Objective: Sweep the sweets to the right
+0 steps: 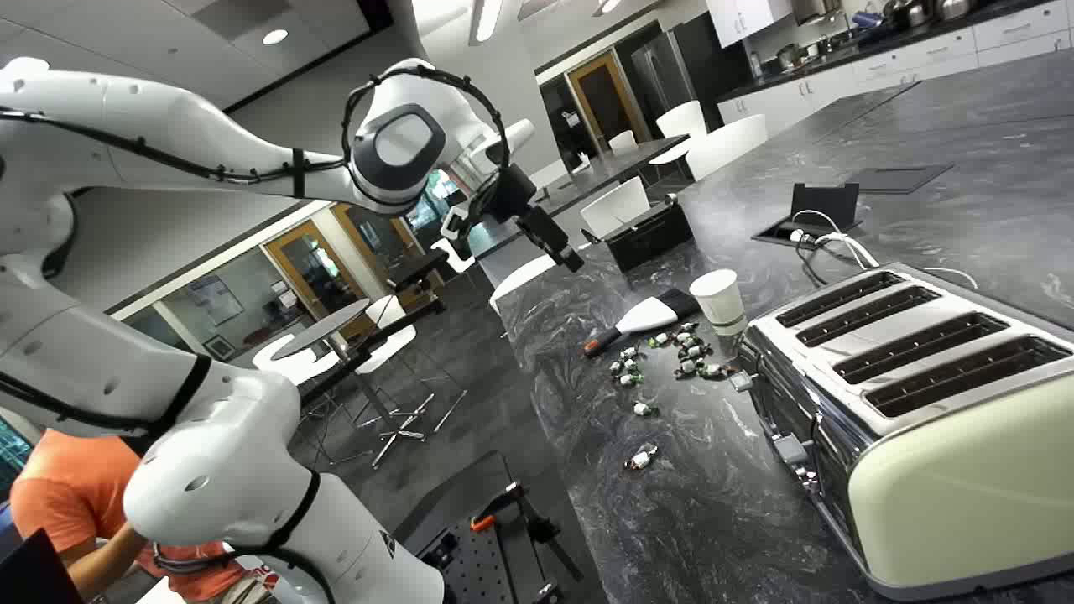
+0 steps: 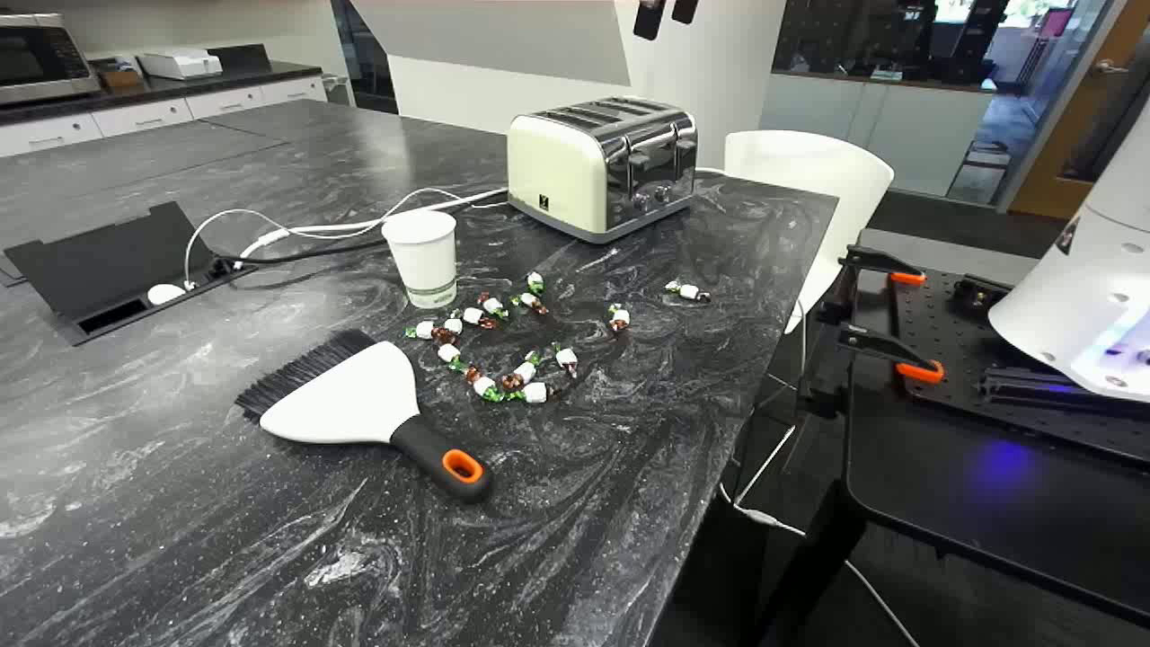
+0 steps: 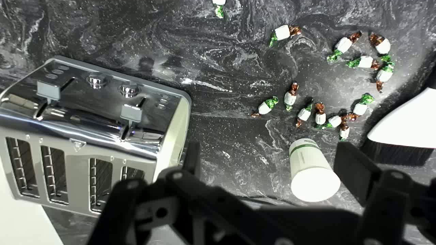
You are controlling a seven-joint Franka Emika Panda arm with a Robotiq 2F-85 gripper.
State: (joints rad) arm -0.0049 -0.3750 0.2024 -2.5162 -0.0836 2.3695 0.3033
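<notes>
Several wrapped sweets with white middles and green and brown ends lie scattered on the dark marbled counter. They show in both exterior views (image 1: 643, 458) (image 2: 536, 393) and in the wrist view (image 3: 290, 98). A hand brush with a white body, black bristles and black-orange handle lies flat beside them (image 1: 646, 315) (image 2: 346, 400); it is partly cut off at the wrist view's right edge (image 3: 405, 124). My gripper (image 3: 272, 165) is open and empty, high above the counter. Its fingers also show in both exterior views (image 1: 558, 239) (image 2: 667, 13).
A white paper cup (image 1: 717, 295) (image 2: 424, 258) (image 3: 306, 163) stands upright near the sweets. A cream and chrome toaster (image 1: 948, 436) (image 2: 602, 166) (image 3: 81, 132) stands on the counter (image 2: 180, 539). White cables (image 2: 341, 225) run to an open socket hatch (image 2: 117, 261).
</notes>
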